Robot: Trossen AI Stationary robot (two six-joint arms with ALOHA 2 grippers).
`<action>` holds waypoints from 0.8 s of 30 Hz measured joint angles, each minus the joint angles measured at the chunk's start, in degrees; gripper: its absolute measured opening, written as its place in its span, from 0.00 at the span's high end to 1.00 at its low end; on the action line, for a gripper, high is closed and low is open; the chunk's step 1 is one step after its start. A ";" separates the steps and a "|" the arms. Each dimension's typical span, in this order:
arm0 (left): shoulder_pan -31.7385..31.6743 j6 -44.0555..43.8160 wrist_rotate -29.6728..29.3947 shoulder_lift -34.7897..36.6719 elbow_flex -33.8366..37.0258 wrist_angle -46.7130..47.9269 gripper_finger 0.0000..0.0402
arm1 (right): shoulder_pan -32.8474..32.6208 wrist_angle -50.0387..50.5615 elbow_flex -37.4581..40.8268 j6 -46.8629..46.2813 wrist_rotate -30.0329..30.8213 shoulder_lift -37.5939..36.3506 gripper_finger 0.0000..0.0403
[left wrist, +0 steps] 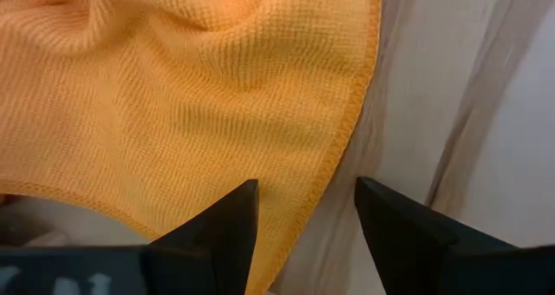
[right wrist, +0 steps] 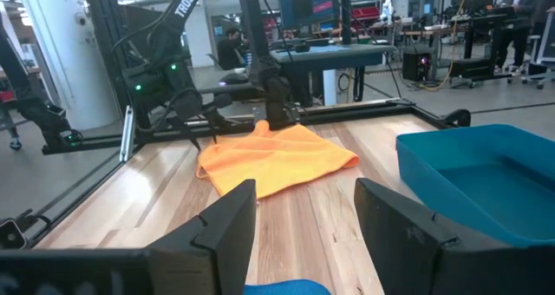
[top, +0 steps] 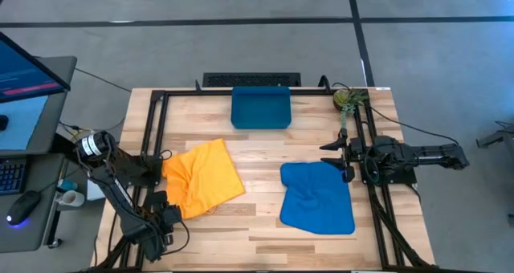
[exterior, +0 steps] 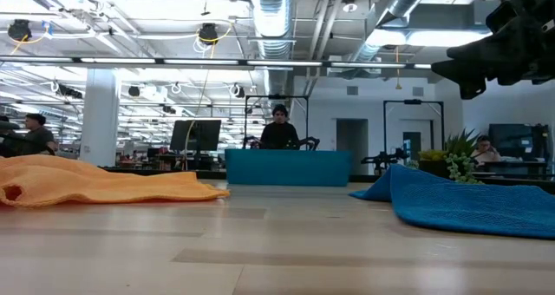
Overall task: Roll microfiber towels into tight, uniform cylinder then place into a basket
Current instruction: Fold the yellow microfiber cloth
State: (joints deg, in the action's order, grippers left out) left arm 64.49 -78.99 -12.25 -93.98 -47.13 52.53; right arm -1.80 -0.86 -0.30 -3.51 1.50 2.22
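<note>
One wooden table [top: 265, 225], with a black frame running around its edges. On it there are two microfiber towels, both lying loose and rumpled, neither one rolled. The blue towel [top: 317, 197] sits toward the right side, closer to the near edge, with one corner flipped up a bit. The orange towel [top: 202, 177] is over on the left side, bunched up along its left part, right by the frame rail there. The two are well apart, bare wood between them.

One basket [top: 261, 107], dark blue, low walls, parked at the middle of the far edge. Nothing in it as far as I can see.

Two arms. The left gripper [left wrist: 305, 210] is low at the table's left edge, right over the hem of the orange towel, fingers part open with nothing between them but cloth edge and wood. The right gripper [top: 345, 156] hangs at the right edge, just beside the blue towel's far corner, also part open and not gripping anything.

One small green plant [top: 348, 100] in the far right corner. A few people sit at desks in the room behind.
</note>
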 joint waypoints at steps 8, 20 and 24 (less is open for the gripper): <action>-0.02 2.26 -0.88 -0.17 0.25 2.89 0.67 | 0.01 -0.01 -0.01 0.00 0.00 -0.01 0.46; 0.00 0.96 -2.79 -0.01 3.03 -0.43 0.98 | 0.02 0.00 -0.02 0.00 0.00 0.00 0.46; 0.00 -1.77 -3.86 -0.08 2.51 -0.46 0.99 | 0.01 0.00 -0.02 0.00 0.00 0.00 0.46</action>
State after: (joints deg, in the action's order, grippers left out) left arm 64.49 -80.76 -16.11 -94.06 -44.62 52.07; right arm -1.80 -0.86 -0.31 -3.51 1.50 2.22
